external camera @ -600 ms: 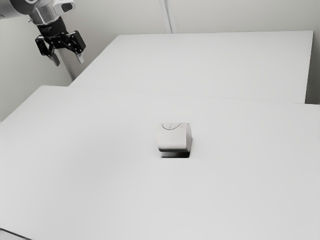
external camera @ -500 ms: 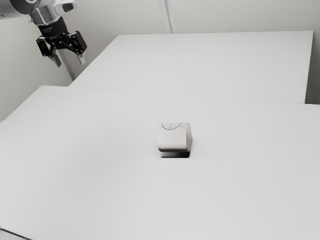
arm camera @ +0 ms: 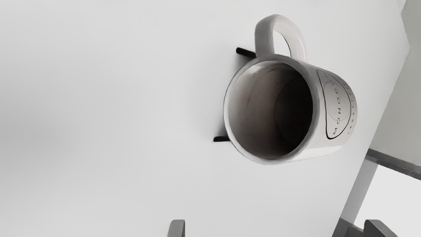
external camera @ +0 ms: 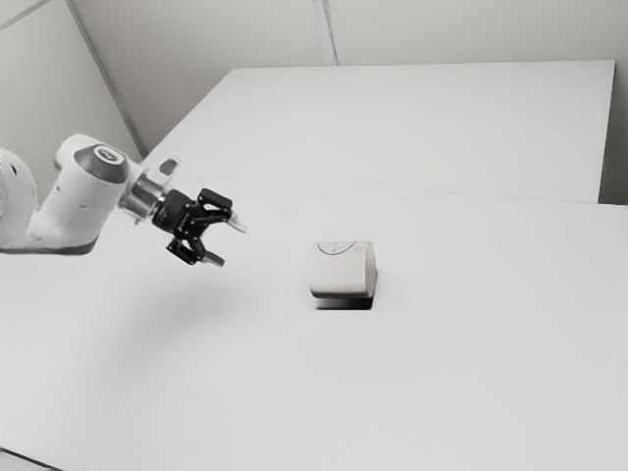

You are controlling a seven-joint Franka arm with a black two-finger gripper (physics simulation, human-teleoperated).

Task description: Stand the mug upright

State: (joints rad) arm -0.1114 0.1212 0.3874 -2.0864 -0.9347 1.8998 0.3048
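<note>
White in the exterior view, the mug (external camera: 340,272) lies on its side on the counter (external camera: 442,383). To the exterior view's left, well apart from it, the black tool (external camera: 229,245) has its fingers spread wide, holding nothing.

In the wrist view, the mug's dark mouth (arm camera: 269,110) faces the camera, handle (arm camera: 264,38) sticking out.

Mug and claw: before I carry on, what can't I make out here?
- Mug's outer base: wrist view, turned away.
- Mug's inner floor: wrist view, deep in shadow.
- Mug's lettering: exterior view, too small.
- Black piece: wrist view, mostly behind the mug.
- Claw's fingers: wrist view, cut off by the bottom edge.
</note>
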